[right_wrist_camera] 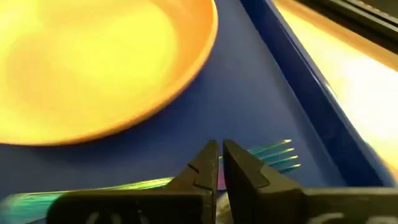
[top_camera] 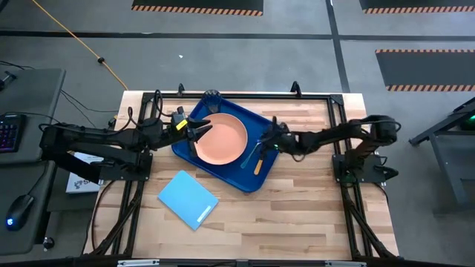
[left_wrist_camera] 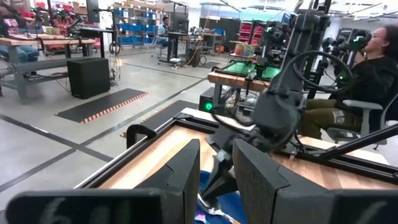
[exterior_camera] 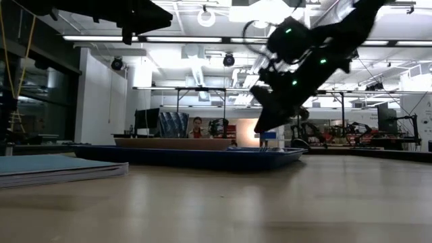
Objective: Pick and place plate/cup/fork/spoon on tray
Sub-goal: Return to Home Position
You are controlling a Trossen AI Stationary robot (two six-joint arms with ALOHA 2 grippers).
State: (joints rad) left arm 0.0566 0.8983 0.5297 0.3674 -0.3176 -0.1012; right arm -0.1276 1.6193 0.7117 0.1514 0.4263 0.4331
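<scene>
The dark blue tray (top_camera: pixel 194 113) lies mid-table with the salmon-pink plate (top_camera: pixel 221 139) flat on it. The orange-handled spoon (top_camera: pixel 258 165) lies on the tray to the right of the plate. The dark cup (top_camera: pixel 213 95) stands at the tray's far corner. My right gripper (top_camera: pixel 265 142) is over the tray's right part, shut above the teal-handled fork (right_wrist_camera: pixel 277 155). My left gripper (top_camera: pixel 196 132) is open and empty at the plate's left edge, above the tray. The fork passes behind my right gripper's two closed fingers at the neck (right_wrist_camera: pixel 219 179), between the tines and the teal handle (right_wrist_camera: pixel 93 190). The fingers come slanting down from the table's right side and lie across the fork. The fork lies about level; I cannot tell whether it touches the tray floor.
A light-blue flat rectangle (top_camera: pixel 188 199) lies on the table near the tray's near-left side; it also shows in the low view (exterior_camera: pixel 61 167). Black frame rails run along the table's edges (top_camera: pixel 245 93). Bare wood lies to the right and near the tray.
</scene>
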